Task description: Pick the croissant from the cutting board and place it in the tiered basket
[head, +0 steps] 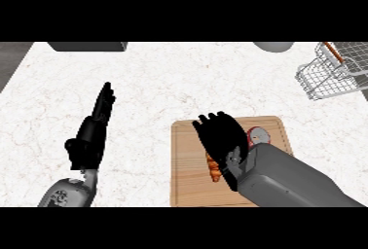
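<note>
A wooden cutting board lies on the counter at the lower middle. On it a brown croissant shows only as a narrow strip, mostly hidden under my right hand. That hand hovers over the board with its fingers straight and pointing away, open. The wire tiered basket stands at the far right edge of the counter, well away from the board. My left hand rests open at the left, fingers straight and pointing up the view.
A small red and grey object lies on the board beside my right wrist. A dark grey object sits at the counter's back left and a grey round one at the back right. White marble counter spreads between board and basket.
</note>
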